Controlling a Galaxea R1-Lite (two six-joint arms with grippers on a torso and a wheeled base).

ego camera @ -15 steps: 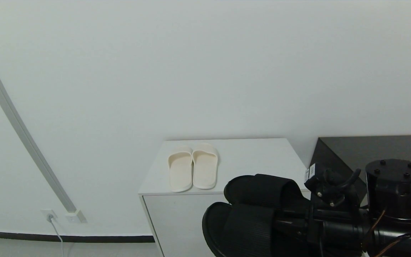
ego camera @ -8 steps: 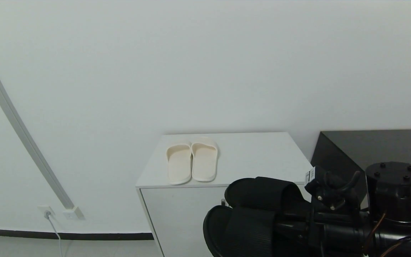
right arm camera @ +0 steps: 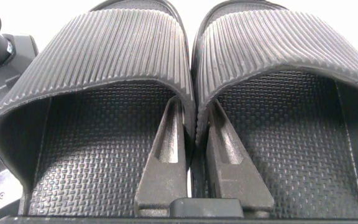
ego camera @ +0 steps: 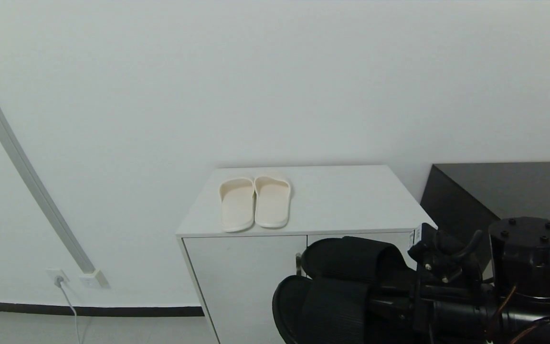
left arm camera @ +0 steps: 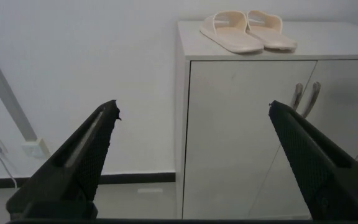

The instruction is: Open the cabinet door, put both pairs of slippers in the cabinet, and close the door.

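A pair of cream slippers point(ego camera: 255, 203) lies side by side on top of the white cabinet point(ego camera: 351, 200), near its left end. Both cabinet doors point(left arm camera: 241, 137) are shut, with two upright handles point(left arm camera: 306, 96) at the middle seam. My right gripper point(right arm camera: 194, 124) is shut on the pair of black slippers point(ego camera: 342, 282), pinching their two inner walls together. It holds them in front of the cabinet's right door. My left gripper point(left arm camera: 192, 107) is open and holds nothing, some way back from the cabinet front at door height.
A black table point(ego camera: 504, 191) stands right of the cabinet. On the wall to the left are a slanting grey conduit point(ego camera: 17, 157) and a socket with a cable point(ego camera: 55, 276) near the floor. Open floor lies left of the cabinet.
The head camera has shifted, so the cabinet sits higher in the picture and its door fronts and a handle now show. The right gripper keeps hold of the black slippers.
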